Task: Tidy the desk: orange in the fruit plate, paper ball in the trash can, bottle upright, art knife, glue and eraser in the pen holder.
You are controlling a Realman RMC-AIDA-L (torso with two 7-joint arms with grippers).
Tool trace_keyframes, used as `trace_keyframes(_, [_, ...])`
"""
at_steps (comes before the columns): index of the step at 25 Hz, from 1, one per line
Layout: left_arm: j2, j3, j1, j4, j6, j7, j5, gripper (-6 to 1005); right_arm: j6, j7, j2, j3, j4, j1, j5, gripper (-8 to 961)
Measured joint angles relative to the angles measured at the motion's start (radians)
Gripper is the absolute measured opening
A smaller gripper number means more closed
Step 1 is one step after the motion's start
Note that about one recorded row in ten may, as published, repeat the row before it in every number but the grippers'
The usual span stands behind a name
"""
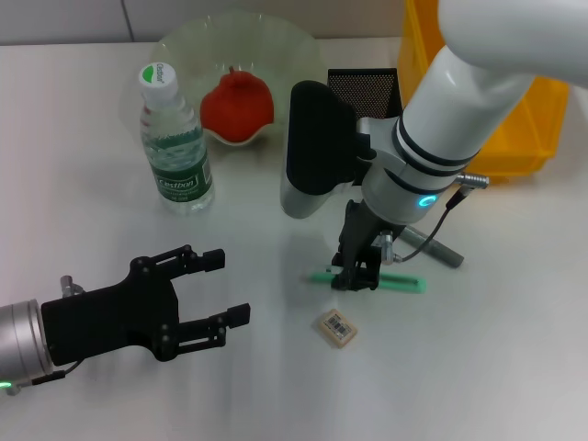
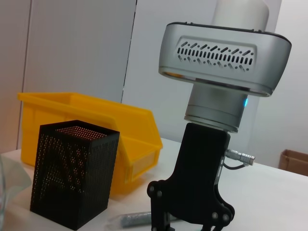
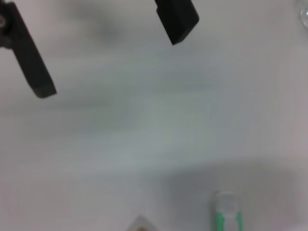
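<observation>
Green knife (image 1: 397, 279) lay at the table's centre, with the right gripper (image 1: 356, 272) down at its middle; whether its fingers were released or clenched I cannot tell. Left gripper (image 1: 217, 299) rested released at 8 o'clock. Eraser (image 1: 336, 328) sat at 6 o'clock of the knife, holder (image 1: 364, 90) at 12.

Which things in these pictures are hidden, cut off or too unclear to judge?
- Art knife: head view, its middle is covered by the right gripper; contact cannot be told.
- Glue: head view, partly behind the right arm; left wrist view cuts it off.
- Trash can: head view, inside hidden by the arm, no paper ball visible.
- Eraser: label too small to read.
- Left gripper: open, idle.
</observation>
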Motion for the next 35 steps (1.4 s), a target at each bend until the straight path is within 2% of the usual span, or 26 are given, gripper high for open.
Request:
trace_keyframes(4, [0.001, -0.001, 0.0, 0.0, 0.001, 0.0, 0.0, 784, -0.009, 0.0, 0.0, 0.007, -0.006, -0.001, 0.001, 242])
trace_keyframes(12, [0.001, -0.002, 0.0, 0.003, 0.003, -0.001, 0.0, 784, -0.01, 0.001, 0.0, 0.007, -0.006, -0.001, 0.002, 169])
trace_keyframes(32, [0.002, -0.002, -0.001, 0.003, 0.003, -0.002, 0.0, 784, -0.01, 0.0, 0.0, 0.008, -0.014, -0.002, 0.002, 169])
trace_keyframes(35, [0.003, -0.002, 0.0, 0.003, 0.003, -0.002, 0.0, 784, -0.012, 0.0, 0.0, 0.012, -0.049, -0.021, 0.005, 170])
